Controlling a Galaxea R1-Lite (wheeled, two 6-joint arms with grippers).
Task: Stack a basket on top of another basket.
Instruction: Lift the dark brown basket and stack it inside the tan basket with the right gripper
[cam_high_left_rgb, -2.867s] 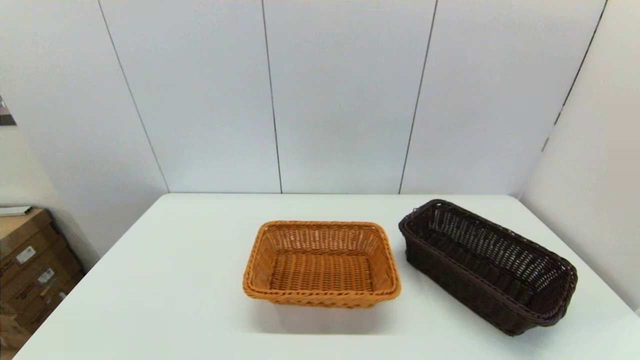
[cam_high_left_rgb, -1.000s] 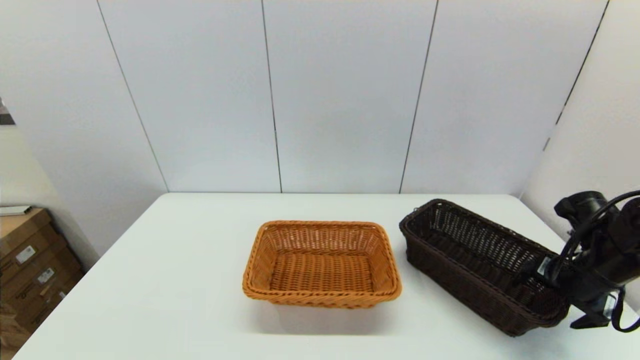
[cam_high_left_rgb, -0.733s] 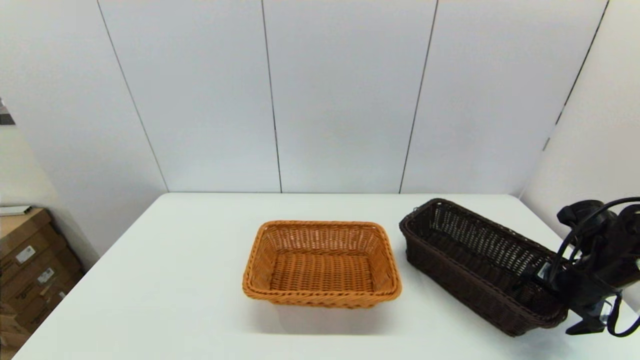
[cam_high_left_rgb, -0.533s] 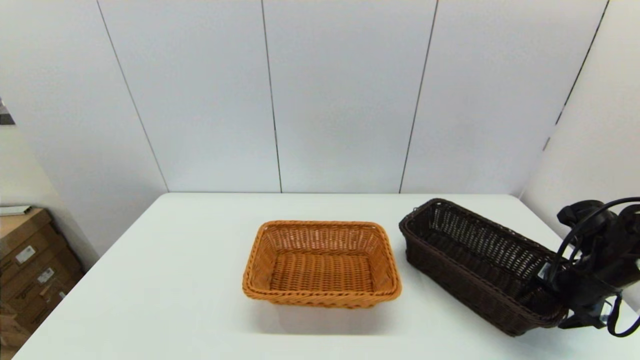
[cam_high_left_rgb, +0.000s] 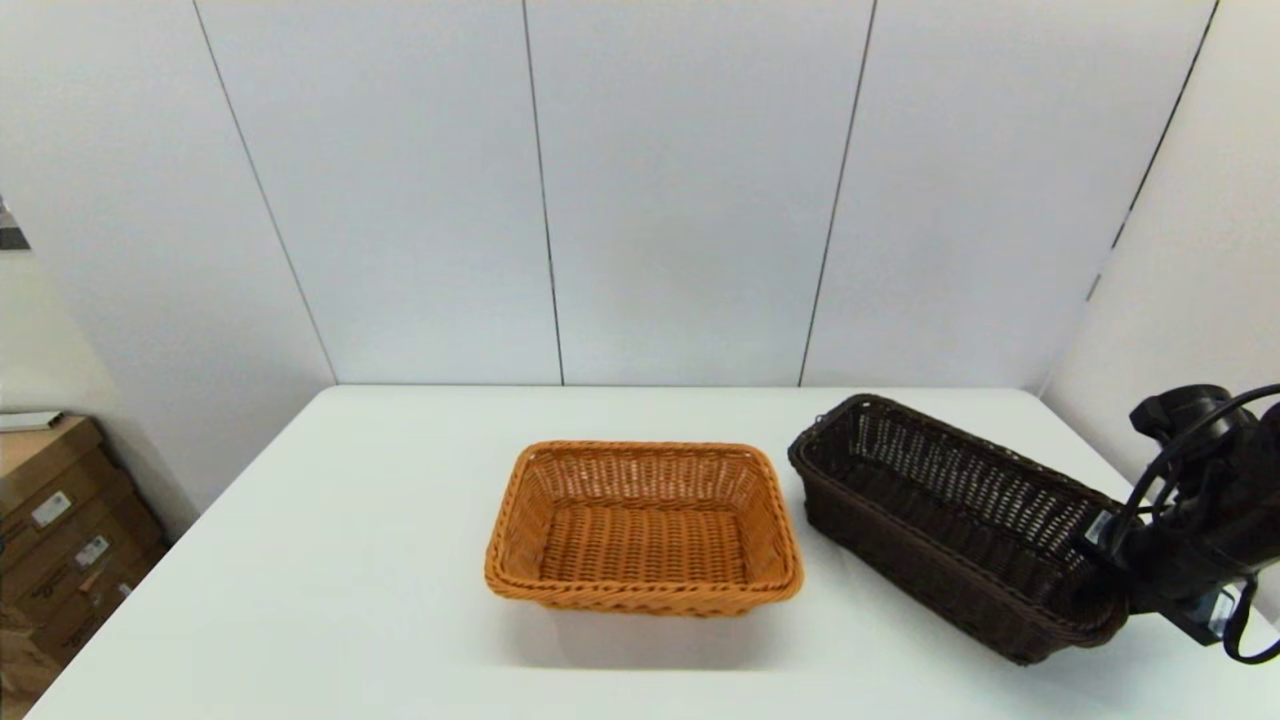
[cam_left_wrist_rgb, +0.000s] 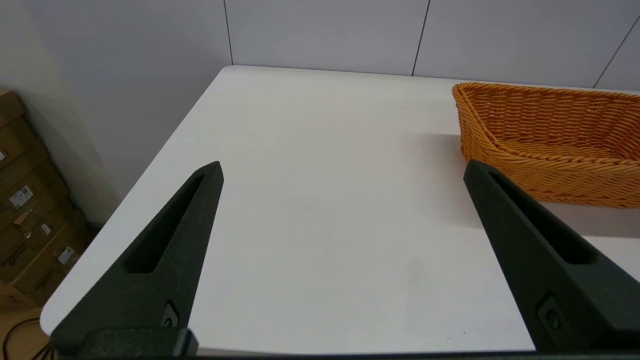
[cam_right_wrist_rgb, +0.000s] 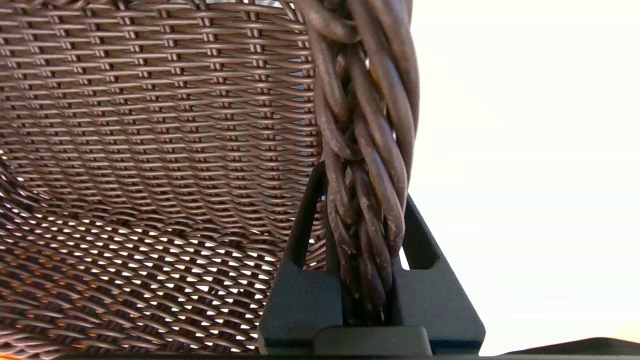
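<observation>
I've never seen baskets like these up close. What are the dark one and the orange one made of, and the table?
The dark brown basket, its rim clamped by the right gripper, looks like woven wicker or plastic rattan: smooth, slightly glossy round strands, braided rim, open mesh. The orange basket shows the same weave, tighter. The table seems a smooth matte white laminate. The left gripper hovers open.

No readable text; labels on cardboard boxes (cam_high_left_rgb: 60, 530) too small to read.

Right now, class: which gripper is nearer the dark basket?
Right. The right gripper clamps the dark basket by its rim; the left gripper hangs open beyond the orange basket.
</observation>
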